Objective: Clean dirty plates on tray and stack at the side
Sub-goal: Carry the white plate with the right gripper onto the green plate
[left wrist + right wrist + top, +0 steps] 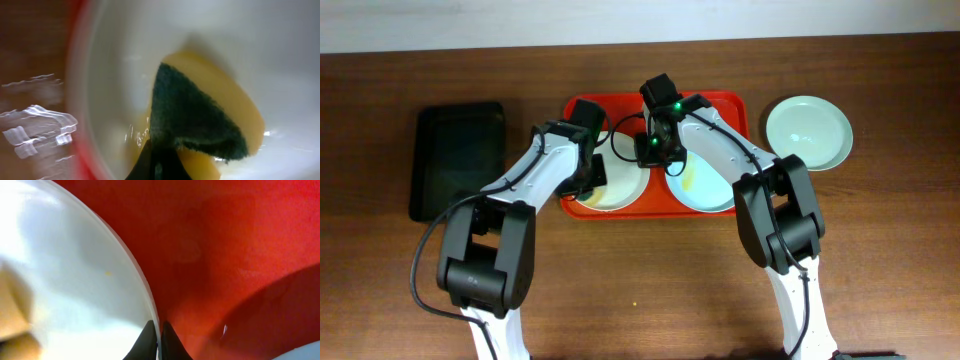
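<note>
The red tray (620, 103) holds a cream-white plate (620, 192) on the left and a pale blue-green plate (705, 190) with a yellow smear on the right. A second pale blue-green plate (808, 132) lies on the table to the right of the tray. My left gripper (592, 180) is shut on a yellow-and-green sponge (200, 115), pressed onto the cream-white plate (225, 35). My right gripper (650, 152) is shut on that plate's rim (65, 280); its fingertips (159, 340) straddle the edge over the red tray (225, 255).
A smaller black tray (458, 150) lies on the wooden table at the left. The red tray's rim (77, 100) runs just left of the sponge. Both arms reach in over the tray's sides.
</note>
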You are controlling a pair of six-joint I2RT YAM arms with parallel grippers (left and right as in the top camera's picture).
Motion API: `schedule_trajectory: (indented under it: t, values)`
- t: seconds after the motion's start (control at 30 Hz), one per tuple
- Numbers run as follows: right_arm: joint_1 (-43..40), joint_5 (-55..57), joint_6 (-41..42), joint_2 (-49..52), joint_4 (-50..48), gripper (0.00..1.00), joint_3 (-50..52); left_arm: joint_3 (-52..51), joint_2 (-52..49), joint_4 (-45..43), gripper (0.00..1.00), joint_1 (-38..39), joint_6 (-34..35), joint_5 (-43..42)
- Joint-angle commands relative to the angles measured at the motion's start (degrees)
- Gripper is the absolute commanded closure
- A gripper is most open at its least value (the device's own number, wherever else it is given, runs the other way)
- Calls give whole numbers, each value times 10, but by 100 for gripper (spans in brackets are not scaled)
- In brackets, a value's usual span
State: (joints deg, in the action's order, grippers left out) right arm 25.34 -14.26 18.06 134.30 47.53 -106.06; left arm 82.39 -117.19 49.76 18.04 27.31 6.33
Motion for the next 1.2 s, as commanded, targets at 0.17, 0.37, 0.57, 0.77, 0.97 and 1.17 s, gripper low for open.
schedule_trajectory:
  t: [0.17,0.37,0.57,0.77,0.97,1.17]
  values:
    - [9,48,-59,-19,30,96,-34,-5,132,17,100,-28,5,146]
    - [91,493,-89,-57,228,96,-281,-9,150,37,100,-123,5,78]
    - [221,952,-293,-57,137,96,-327,-9,150,61,100,-126,5,78]
    - [192,798,-174,-56,211,96,-323,-10,150,66,100,-126,5,80]
    - [-137,111,-143,-55,287,96,-282,-18,150,65,100,-126,5,80]
    - [-432,54,-143,-55,270,96,-178,-18,150,64,100,-126,5,65]
